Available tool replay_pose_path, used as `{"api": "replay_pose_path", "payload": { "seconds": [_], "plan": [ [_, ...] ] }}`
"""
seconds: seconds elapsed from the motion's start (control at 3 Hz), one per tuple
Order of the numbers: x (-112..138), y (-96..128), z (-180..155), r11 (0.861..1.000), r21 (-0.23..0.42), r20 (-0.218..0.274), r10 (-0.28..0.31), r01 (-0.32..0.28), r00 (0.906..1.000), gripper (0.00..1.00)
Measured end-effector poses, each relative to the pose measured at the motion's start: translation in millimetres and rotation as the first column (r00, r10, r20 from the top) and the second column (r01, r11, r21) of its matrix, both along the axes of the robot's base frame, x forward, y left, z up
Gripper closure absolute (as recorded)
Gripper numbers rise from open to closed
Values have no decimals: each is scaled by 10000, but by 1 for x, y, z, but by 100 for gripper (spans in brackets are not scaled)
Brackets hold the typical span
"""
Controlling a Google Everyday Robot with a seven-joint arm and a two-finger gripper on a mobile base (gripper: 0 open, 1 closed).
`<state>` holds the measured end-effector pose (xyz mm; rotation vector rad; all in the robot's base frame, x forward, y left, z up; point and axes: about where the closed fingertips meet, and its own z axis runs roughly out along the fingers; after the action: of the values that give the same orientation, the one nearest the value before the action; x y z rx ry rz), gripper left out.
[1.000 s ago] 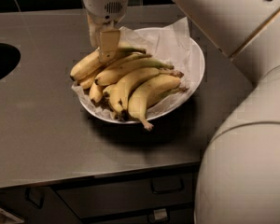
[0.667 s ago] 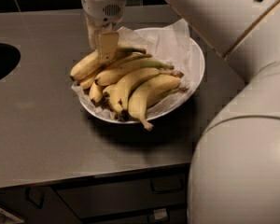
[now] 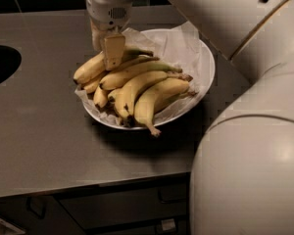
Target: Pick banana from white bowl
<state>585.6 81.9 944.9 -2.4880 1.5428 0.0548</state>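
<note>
Claw (image 3: 106,53) still hangs over the banana (image 3: 89,68) in the white bowl (image 3: 208,67).

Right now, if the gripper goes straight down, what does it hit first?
The gripper, over the bowl, would meet the rear-left banana first; it looks almost on it, though depth is unclear.

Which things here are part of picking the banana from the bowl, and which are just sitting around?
Job:
banana at the pile's back left
white bowl
gripper directly over that banana

Just there:
other bananas
paper liner
grey counter
dark opening at left
</note>
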Motion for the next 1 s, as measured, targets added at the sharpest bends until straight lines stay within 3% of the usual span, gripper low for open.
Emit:
{"api": "replay_pose_path", "payload": {
  "seconds": [0.33, 0.67, 1.0],
  "plan": [
    [0, 0, 0, 10000, 0, 0, 0, 0, 10000, 85],
    [0, 0, 0, 10000, 1, 2, 0, 0, 10000, 100],
    [-11, -4, 17, 9984, 567, 820, 34, -81, 9966, 100]
  ]
}}
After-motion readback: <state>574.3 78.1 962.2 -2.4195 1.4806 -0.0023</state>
